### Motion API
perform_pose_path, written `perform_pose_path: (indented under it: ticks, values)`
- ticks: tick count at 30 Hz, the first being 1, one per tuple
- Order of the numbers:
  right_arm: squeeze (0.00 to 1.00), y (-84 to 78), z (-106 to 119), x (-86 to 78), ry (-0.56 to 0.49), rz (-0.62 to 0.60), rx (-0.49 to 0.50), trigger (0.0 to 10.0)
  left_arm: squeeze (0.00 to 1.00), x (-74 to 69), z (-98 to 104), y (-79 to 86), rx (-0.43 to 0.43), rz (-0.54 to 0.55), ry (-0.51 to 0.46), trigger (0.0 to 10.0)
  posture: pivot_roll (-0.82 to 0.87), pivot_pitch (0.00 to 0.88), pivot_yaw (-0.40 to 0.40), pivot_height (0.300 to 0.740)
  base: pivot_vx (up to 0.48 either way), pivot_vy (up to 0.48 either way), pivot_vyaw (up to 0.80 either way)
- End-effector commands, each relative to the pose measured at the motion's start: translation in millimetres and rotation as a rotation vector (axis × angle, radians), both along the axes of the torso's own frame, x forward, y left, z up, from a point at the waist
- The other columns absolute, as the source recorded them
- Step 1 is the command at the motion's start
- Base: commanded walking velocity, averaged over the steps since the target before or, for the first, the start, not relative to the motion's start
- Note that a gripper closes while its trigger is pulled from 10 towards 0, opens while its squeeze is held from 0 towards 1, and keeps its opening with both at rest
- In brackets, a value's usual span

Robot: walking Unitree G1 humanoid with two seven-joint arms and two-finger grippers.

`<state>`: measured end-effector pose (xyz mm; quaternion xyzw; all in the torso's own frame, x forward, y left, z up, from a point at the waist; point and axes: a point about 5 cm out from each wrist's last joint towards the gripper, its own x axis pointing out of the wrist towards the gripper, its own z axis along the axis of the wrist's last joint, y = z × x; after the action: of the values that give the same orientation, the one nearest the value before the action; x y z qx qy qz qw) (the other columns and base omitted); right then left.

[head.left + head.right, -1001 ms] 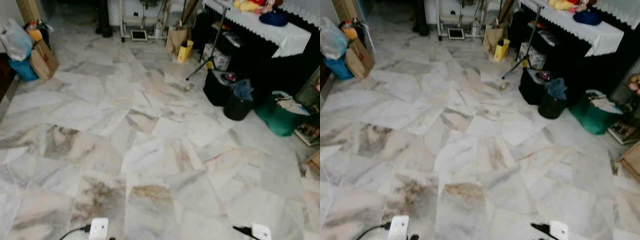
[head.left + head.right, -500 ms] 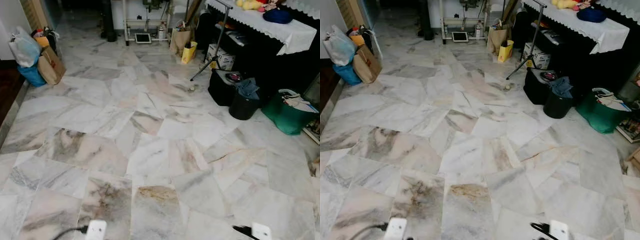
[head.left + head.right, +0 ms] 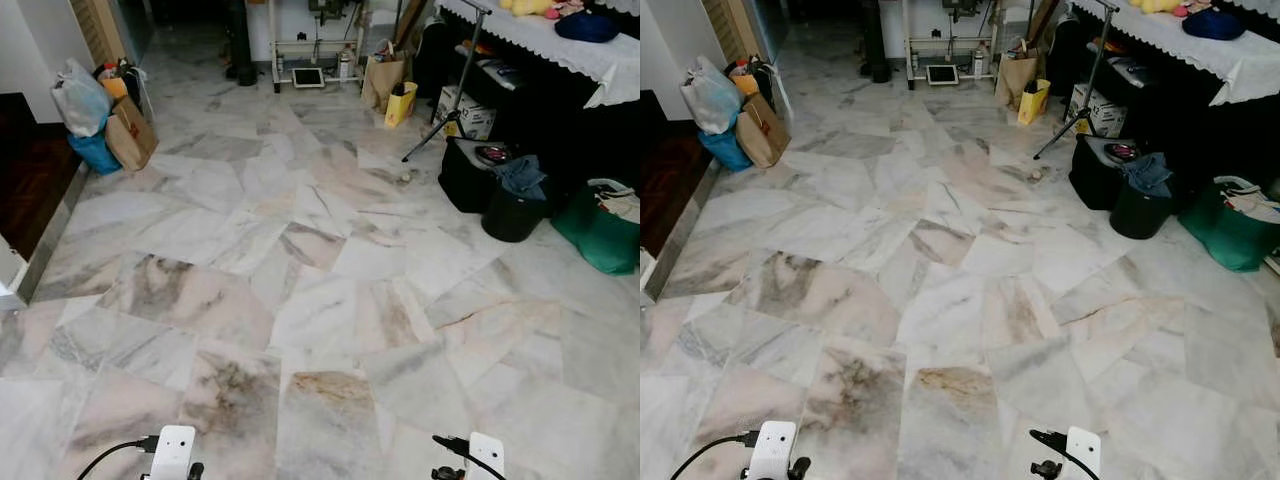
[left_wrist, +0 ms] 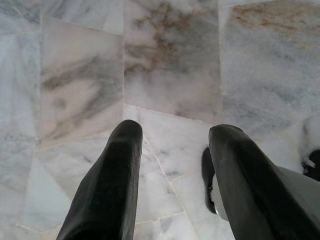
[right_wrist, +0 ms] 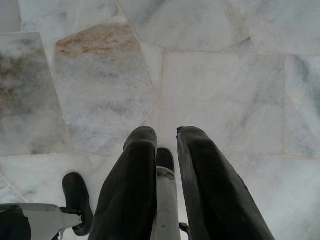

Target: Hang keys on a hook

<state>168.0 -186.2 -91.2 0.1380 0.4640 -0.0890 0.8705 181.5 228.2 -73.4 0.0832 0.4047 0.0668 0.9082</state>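
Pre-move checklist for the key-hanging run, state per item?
1. Left gripper empty and open: ok, fingers apart over the marble floor.
2. Right gripper state: cannot tell, fingers nearly together with a narrow gap and nothing visibly held.
3. Keys located: not ok, none visible in either gripper or on the floor.
4. Hook located: not ok, none visible.
5. Path ahead: ok, open floor in the middle; bags on the robot's left, black bin and green bag on its right.
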Motion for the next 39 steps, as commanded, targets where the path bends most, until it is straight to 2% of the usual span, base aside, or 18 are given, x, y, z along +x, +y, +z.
perform_pose_path:
  ticks: [1,6,9,16,21,35,39]
  values:
    - [0.00,-2.2,0.2,0.3,0.005,-0.007,0.000,10.0,0.00,-6.5,-3.1,2.8,-0.001,0.023,0.028,10.0,0.24,0.000,-0.038,0.709,0.000,0.000,0.00]
    - [0.00,-7.0,0.7,-0.8,-0.011,-0.056,-0.002,10.0,0.00,-12.1,-6.0,2.8,-0.010,0.023,0.051,10.0,0.22,0.000,-0.004,0.709,0.000,0.000,0.00]
    - [0.00,-11.6,0.3,-3.2,-0.005,-0.087,-0.011,10.0,0.00,-12.1,-7.0,-0.6,-0.014,-0.003,0.062,10.0,0.22,0.000,-0.013,0.709,0.000,0.000,0.00]
    - [0.00,-14.0,-1.8,-8.2,0.027,-0.063,-0.019,10.0,0.00,-10.4,-7.0,-2.4,-0.027,0.017,0.061,10.0,0.20,0.000,-0.017,0.709,0.000,0.000,-0.78]
    - [0.00,-18.3,-0.8,-7.8,0.021,-0.044,-0.030,10.0,0.00,-14.9,-11.0,-7.6,-0.019,-0.017,0.107,10.0,0.19,0.000,-0.017,0.709,0.000,0.000,-0.75]
    - [0.00,-25.0,0.9,-6.3,0.026,-0.043,-0.048,10.0,0.00,-12.8,-10.5,-10.2,-0.047,-0.003,0.094,10.0,0.16,0.000,-0.012,0.709,0.000,0.000,-0.74]
    - [0.00,-26.5,2.1,-4.0,0.023,-0.028,-0.056,10.0,0.00,-7.3,-7.8,-9.9,-0.057,0.011,0.071,10.0,0.15,0.000,-0.020,0.709,0.000,0.000,-0.73]
